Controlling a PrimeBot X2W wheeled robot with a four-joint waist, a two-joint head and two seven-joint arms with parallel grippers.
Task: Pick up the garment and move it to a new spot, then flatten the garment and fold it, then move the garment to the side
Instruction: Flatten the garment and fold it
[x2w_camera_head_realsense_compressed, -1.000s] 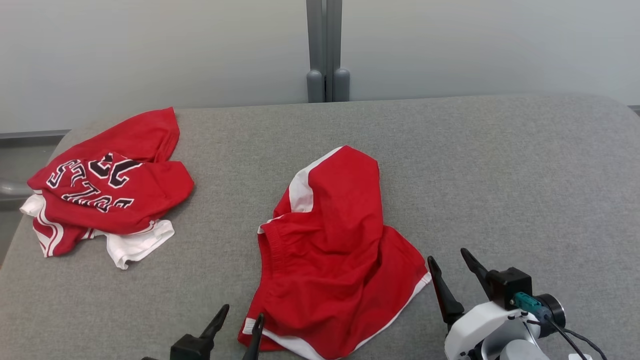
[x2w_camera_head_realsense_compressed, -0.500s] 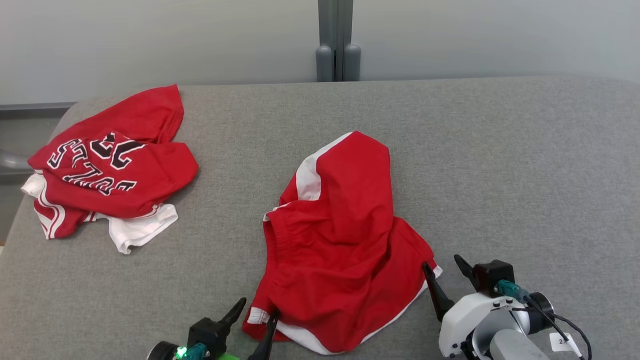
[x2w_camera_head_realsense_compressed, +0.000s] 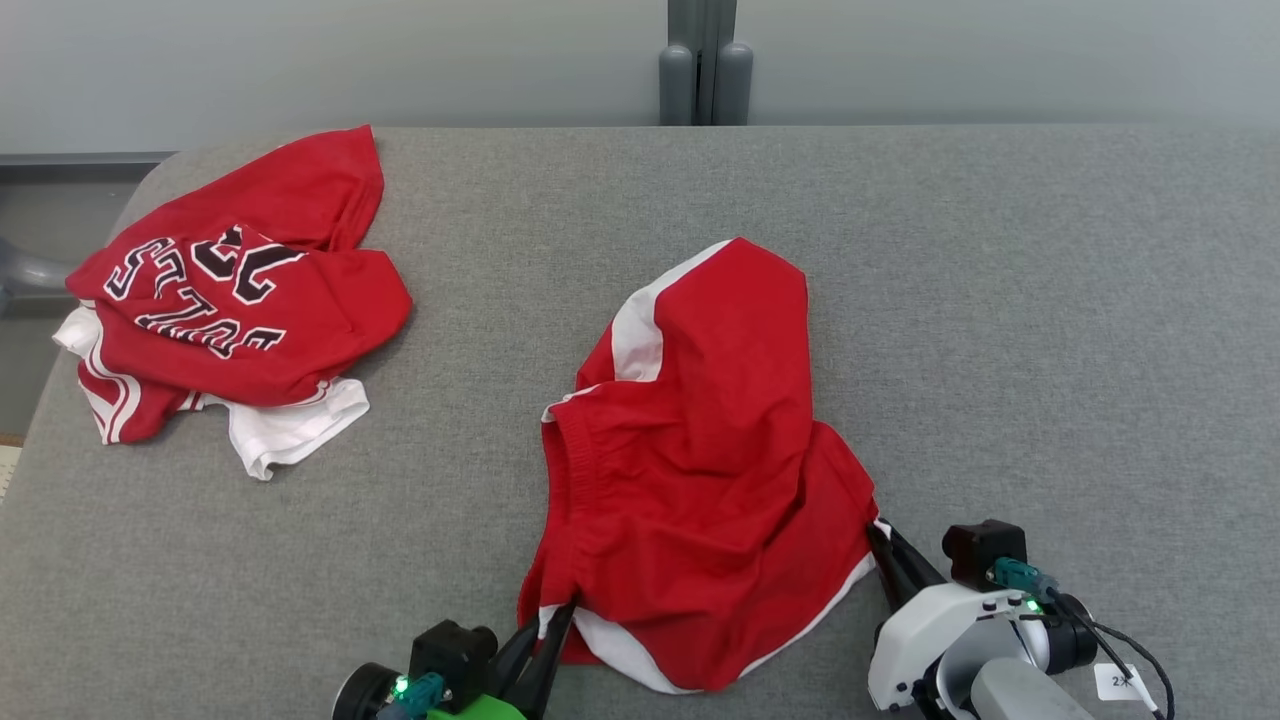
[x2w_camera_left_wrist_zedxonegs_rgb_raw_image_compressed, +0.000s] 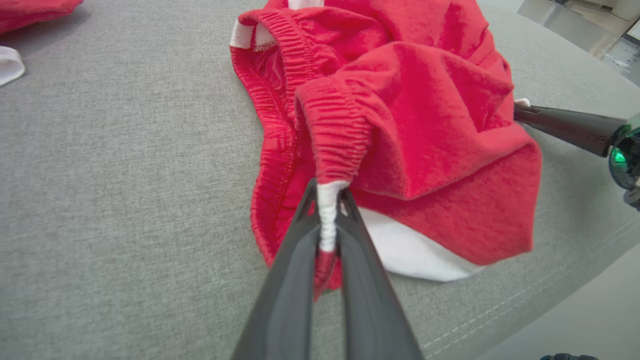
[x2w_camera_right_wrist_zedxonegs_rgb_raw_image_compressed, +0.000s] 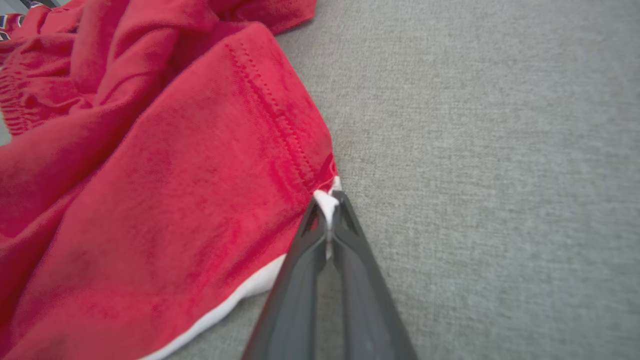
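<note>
- The left gripper is clamping its fingers tight on the white end of the red shorts' elastic waistband.
- The right gripper is pinching the white hem corner on the opposite side, fingers closed on cloth.
- The shorts are lying crumpled at the near middle of the grey fabric surface.
- A red jersey is sitting well apart, far left.

Dark tapered claw fingers; white wrist shell; teal plug; green lamp
</note>
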